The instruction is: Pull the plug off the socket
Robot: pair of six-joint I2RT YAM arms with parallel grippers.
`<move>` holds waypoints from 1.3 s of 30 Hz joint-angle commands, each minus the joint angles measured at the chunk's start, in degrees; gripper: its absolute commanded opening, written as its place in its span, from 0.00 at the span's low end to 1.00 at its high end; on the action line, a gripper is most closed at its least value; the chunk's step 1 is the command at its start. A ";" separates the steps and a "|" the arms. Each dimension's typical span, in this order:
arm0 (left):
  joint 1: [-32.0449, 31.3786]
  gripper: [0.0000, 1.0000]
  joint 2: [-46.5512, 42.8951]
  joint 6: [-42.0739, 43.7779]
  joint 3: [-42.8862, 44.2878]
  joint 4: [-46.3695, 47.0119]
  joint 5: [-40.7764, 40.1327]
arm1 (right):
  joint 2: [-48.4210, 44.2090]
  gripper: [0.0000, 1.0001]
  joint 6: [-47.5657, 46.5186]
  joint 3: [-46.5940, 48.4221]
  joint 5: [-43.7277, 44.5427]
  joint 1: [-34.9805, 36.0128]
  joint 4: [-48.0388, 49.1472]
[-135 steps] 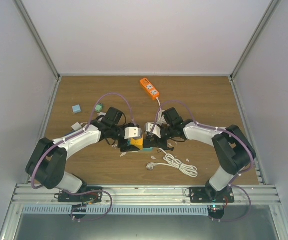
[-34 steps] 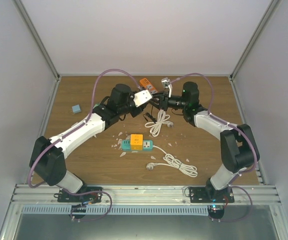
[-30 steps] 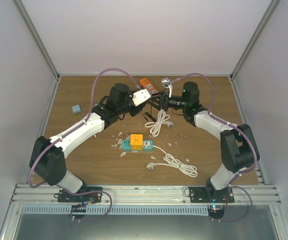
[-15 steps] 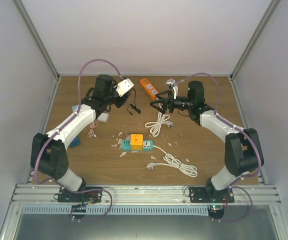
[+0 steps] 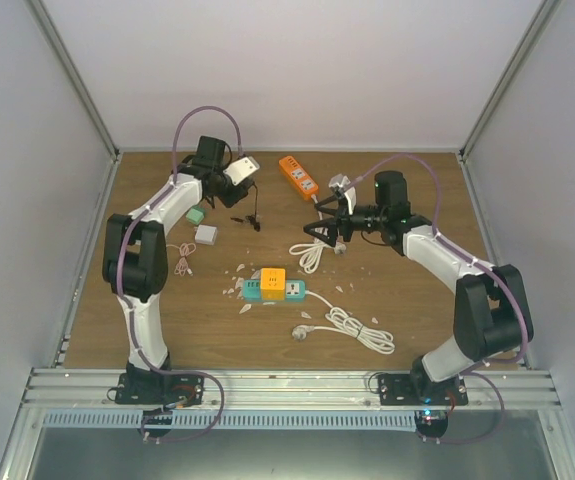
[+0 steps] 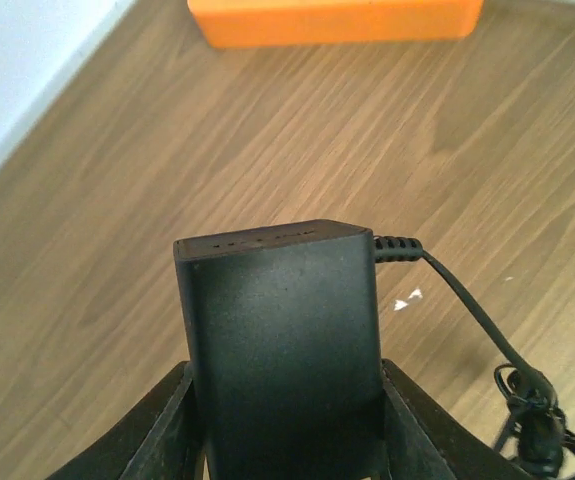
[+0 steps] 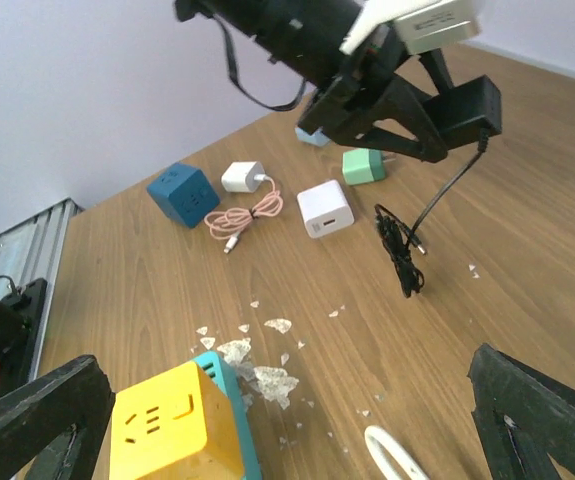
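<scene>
My left gripper [image 5: 241,196] is shut on a black plug block [image 6: 282,330], which hangs above the wood at the back left. The plug's thin black cable [image 6: 487,330] trails down to a coiled bundle [image 7: 399,250] on the table. The orange socket strip [image 5: 299,175] lies flat at the back, apart from the plug, and shows again as an orange bar [image 6: 332,20] ahead of the plug. My right gripper [image 5: 322,226] stands wide open with nothing between its fingers [image 7: 37,420], right of the strip's white cable [image 5: 312,255].
A teal strip with a yellow cube [image 5: 272,284] lies mid-table among white flakes [image 7: 267,360]. A white plug and cable [image 5: 352,326] lie nearer. At the left are a white charger [image 7: 324,207], a green one [image 7: 364,165], a blue cube [image 7: 184,193] and a pink cable [image 7: 245,218].
My left arm swung left and back with the black plug, away from the orange strip. My right gripper opened wide and drew slightly right and toward the front.
</scene>
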 commanded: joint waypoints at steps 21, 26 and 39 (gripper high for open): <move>13.16 0.14 23.92 -1.96 22.93 -4.88 -3.42 | -0.44 0.95 -8.33 -1.13 -0.62 -0.25 -6.73; 15.73 0.22 24.16 -0.90 22.56 -7.97 -1.47 | 0.60 0.94 -13.50 -0.91 1.18 1.29 -9.33; 18.67 0.66 19.90 1.42 20.26 -13.08 1.87 | 4.37 0.93 -27.90 2.74 4.12 6.98 -19.80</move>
